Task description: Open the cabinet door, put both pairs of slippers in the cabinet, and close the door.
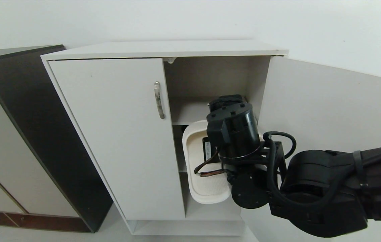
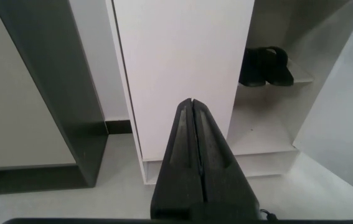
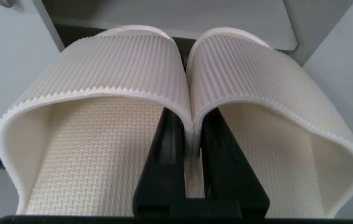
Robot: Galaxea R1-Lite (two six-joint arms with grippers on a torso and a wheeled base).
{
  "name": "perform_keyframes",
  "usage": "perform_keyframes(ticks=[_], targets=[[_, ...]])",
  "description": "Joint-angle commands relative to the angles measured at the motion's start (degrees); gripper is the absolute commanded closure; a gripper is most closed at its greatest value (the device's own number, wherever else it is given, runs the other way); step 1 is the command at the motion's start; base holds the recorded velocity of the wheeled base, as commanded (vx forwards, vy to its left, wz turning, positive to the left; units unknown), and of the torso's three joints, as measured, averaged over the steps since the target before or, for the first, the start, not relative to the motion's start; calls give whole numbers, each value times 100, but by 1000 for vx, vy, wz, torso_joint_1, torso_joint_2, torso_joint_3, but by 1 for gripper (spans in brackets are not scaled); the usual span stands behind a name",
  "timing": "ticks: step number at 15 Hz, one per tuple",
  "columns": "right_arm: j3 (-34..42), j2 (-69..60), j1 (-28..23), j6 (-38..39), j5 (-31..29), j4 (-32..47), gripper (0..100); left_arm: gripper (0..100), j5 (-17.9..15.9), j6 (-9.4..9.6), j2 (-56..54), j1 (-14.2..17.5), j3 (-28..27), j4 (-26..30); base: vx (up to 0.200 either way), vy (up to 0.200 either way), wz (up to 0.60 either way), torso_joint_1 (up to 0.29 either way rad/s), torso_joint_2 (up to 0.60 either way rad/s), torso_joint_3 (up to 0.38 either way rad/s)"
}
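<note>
A: Cream ribbed slippers (image 3: 101, 93), where are they?
B: In the right gripper (image 3: 192, 143), clamped on their touching inner edges, at the open right half of the cabinet (image 1: 163, 50). The right door (image 1: 328, 101) stands wide.
A: And the left gripper (image 2: 192, 102)?
B: Fingers pressed together, facing the closed left door (image 2: 182, 56). Black slippers (image 2: 266, 65) sit on a shelf (image 2: 301, 79) inside.

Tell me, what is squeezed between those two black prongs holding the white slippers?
The inner edges of the two white slippers, pressed together: the right gripper is shut on both. The right wrist view shows it.
</note>
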Motion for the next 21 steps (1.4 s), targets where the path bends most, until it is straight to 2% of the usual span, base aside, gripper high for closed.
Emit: perform_keyframes(ticks=[1,5,13,17,19,21], targets=[[-19,78,1,-7,0,-8,100,100,1,2,5,-1,0,2,0,0,0,0,0,0],[16,52,-60,-7,-62,-17,100,100,1,11,5,-1,0,2,0,200,0,0,1,4],[684,-458,-315,-60,-220,-148,100,100,1,11,5,-1,0,2,0,0,0,0,0,0],[798,-476,-297,-174,-211,-342,100,100,1,11,5,-1,0,2,0,0,-450,3,-1,2],[798,-440,-271,-227,-167,-456,100,100,1,11,5,-1,0,2,0,0,0,0,0,0],[825,-423,-210,-315,123,-623,100,100,1,11,5,-1,0,2,0,0,0,0,0,0]])
